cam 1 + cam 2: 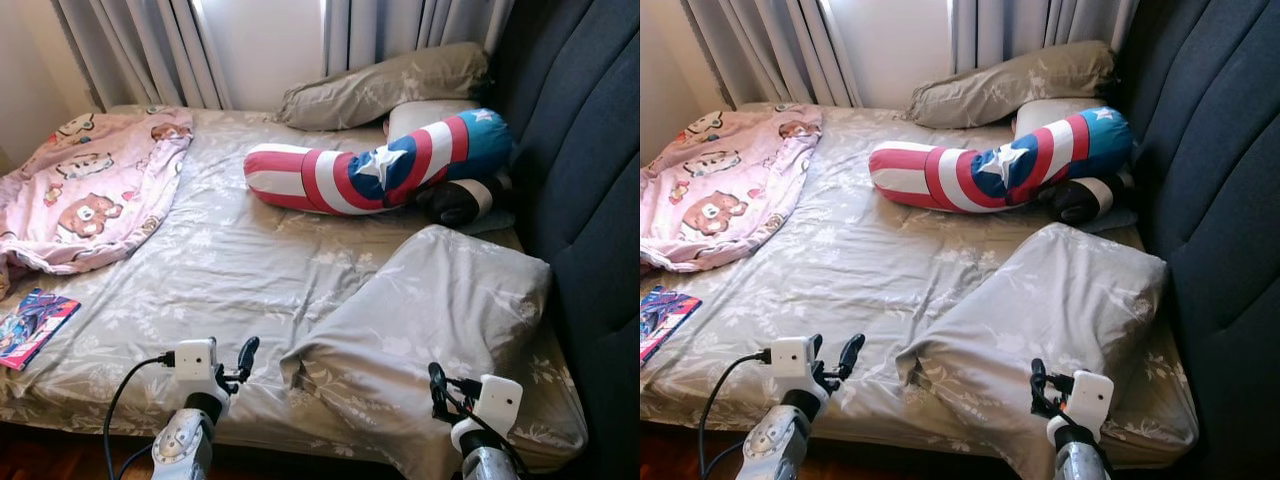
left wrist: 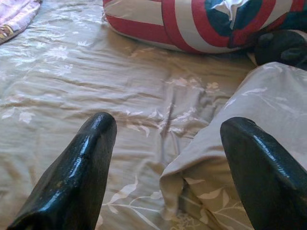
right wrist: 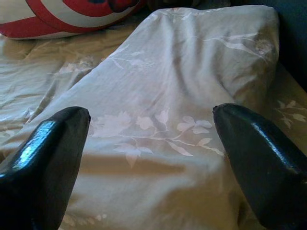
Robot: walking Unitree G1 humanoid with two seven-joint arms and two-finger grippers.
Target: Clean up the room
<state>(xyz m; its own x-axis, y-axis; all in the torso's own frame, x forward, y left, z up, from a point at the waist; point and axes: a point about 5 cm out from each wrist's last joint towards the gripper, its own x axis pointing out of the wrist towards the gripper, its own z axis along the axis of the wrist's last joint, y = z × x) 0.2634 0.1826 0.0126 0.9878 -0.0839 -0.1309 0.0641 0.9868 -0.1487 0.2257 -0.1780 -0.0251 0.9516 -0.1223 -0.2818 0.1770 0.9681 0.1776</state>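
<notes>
A bed (image 1: pixel 230 270) with a beige floral sheet lies ahead of both grippers. The left gripper (image 1: pixel 236 368) hovers over the near edge of the mattress, jaws apart, with bare sheet between its fingers (image 2: pixel 81 177) and the corner of a beige floral pillow (image 1: pixel 440 310) just beside its right finger. The right gripper (image 1: pixel 440 392) hangs above that same pillow's near end, jaws spread wide, the pillowcase lying under and between them.

Beyond the pillow, farther from both jaws, a long bolster cushion (image 1: pixel 375 165) in red and white stripes with a blue disc and white star lies across the bed, touching a dark cushion (image 1: pixel 462 200) and a pale pillow (image 1: pixel 425 115) by the dark padded headboard (image 1: pixel 580 150). Another beige pillow (image 1: pixel 385 85) rests against the grey curtains (image 1: pixel 140 45).

Well off to the left gripper's left, a pink blanket (image 1: pixel 85 190) printed with bears lies rumpled, and a colourful comic book (image 1: pixel 30 325) lies at the mattress edge; its writing is too small to read.
</notes>
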